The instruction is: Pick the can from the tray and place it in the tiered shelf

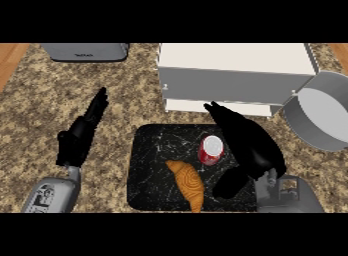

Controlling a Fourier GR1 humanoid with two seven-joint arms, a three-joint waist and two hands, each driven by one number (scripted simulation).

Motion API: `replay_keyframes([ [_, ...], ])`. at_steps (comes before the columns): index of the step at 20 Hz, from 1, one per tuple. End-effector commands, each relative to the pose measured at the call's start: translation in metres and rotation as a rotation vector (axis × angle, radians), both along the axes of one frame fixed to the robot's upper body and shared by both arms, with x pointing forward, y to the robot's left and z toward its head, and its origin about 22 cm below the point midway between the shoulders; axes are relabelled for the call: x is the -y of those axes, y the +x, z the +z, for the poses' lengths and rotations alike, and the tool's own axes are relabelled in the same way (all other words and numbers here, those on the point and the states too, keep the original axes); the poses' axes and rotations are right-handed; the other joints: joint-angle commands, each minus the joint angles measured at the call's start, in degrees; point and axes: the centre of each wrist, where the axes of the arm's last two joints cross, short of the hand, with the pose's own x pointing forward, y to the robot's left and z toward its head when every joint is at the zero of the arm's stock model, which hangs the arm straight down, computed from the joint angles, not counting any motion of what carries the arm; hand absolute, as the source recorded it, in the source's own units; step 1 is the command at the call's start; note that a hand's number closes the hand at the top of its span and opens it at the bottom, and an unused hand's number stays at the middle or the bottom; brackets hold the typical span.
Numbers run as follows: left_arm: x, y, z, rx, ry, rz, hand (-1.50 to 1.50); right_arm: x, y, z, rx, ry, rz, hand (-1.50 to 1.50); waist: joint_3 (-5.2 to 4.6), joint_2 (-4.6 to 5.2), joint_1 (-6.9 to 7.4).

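Head view: the can (212, 150) stands upright on the black tray (151, 170), beside a croissant (187, 184). The right robot hand (252, 147) hangs just beside it, fingers straight, holding nothing. The left robot hand (81, 134) rests open over the surface (37, 100). The can is probably light, stiff and slick; grasp its sides.

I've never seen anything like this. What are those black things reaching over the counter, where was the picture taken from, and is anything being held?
You are looking steeply down from the robot's head at a speckled counter. The black shapes are its hands on grey forearms. The left robot hand rests open beside a black tray. The right robot hand is open next to a red can on the tray, not yet holding it. A croissant lies there too. Behind stand a white tiered shelf, a grey pot and a toaster.
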Motion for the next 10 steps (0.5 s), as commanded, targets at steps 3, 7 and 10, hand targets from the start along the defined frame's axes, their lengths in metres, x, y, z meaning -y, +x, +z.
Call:
replay_keyframes([
  [3, 0.011, -0.020, -0.001, 0.013, 0.009, 0.015, 0.00, -0.008, 0.008, -0.012, -0.017, -0.038, 0.004, -1.50, 0.00, -0.02, 0.15],
  [7, -0.003, -0.025, -0.007, 0.001, 0.004, 0.003, 0.00, -0.015, -0.010, -0.026, -0.007, -0.057, 0.001, -1.50, 0.00, -0.04, 0.07],
  [10, 0.006, -0.005, -0.001, 0.008, -0.007, 0.005, 0.00, -0.028, 0.006, -0.040, 0.007, -0.057, -0.027, -1.50, 0.00, 0.03, 0.07],
])
